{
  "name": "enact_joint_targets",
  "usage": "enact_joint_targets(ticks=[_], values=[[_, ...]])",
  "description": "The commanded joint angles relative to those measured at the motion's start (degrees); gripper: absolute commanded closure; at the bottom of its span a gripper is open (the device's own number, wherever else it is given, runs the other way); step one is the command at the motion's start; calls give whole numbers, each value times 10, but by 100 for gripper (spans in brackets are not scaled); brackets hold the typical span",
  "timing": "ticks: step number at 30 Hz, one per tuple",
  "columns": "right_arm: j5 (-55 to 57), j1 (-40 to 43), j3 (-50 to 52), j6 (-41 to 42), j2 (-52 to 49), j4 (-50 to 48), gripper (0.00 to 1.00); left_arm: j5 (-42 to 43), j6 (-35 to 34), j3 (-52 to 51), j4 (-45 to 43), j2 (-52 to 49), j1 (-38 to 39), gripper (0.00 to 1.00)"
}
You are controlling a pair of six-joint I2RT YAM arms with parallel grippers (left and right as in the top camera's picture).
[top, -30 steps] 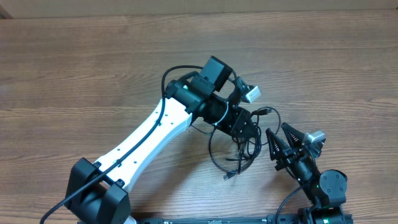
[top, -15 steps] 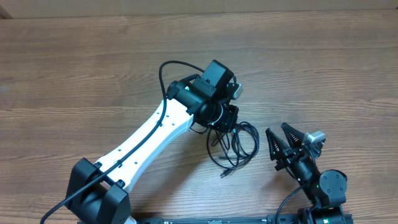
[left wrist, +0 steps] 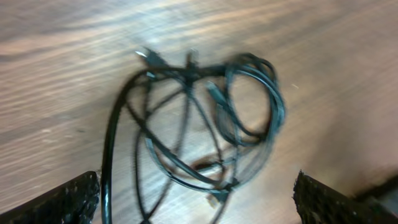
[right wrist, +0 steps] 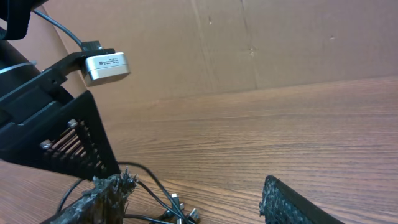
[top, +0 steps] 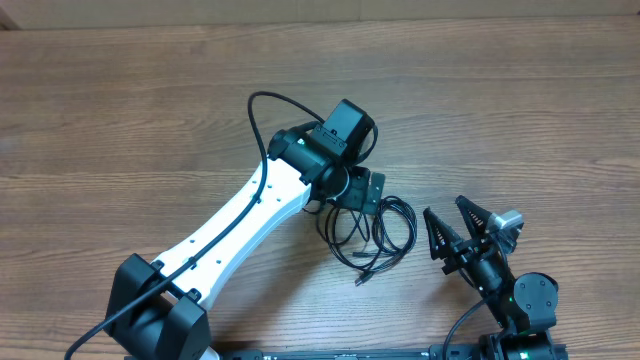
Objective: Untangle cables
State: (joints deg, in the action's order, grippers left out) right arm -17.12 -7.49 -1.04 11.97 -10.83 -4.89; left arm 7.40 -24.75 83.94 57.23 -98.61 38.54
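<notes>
STATUS (judged): untangling is at an early stage. No cord lies apart from the rest, so all the separating is left to do.

1. Right gripper (top: 445, 208), nearest the base. Black, with 2 tapered fingers and coarse, gritty-looking pads. The fingers are spread in a V and hold nothing. It sits just beside the heap, apart from it.

2. The cables (top: 373, 235). Thin, glossy black cords, round in section and limp. They lie on the table (top: 120, 110) between the 2 grippers in 1 heap of overlapping loops. Small plug ends poke out at the near rim and at the far side. Strands cross at several places, and how many cords there are cannot be told.

3. Left gripper (top: 355, 190), black, on a white arm. It hovers over the far side of the heap, released wide, with nothing between its rough-surfaced tips.

4. Table. Flat, matte, brown wood grain running crosswise.

5. Cardboard wall (right wrist: 249, 43), farthest. Plain brown sheet, creased, standing beyond the table edge.
</notes>
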Motion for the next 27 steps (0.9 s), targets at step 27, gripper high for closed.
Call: enact_joint_targets(ticks=[27], values=[[100, 2, 6, 85, 5, 31, 20, -114, 141, 10, -23, -9, 51, 0]])
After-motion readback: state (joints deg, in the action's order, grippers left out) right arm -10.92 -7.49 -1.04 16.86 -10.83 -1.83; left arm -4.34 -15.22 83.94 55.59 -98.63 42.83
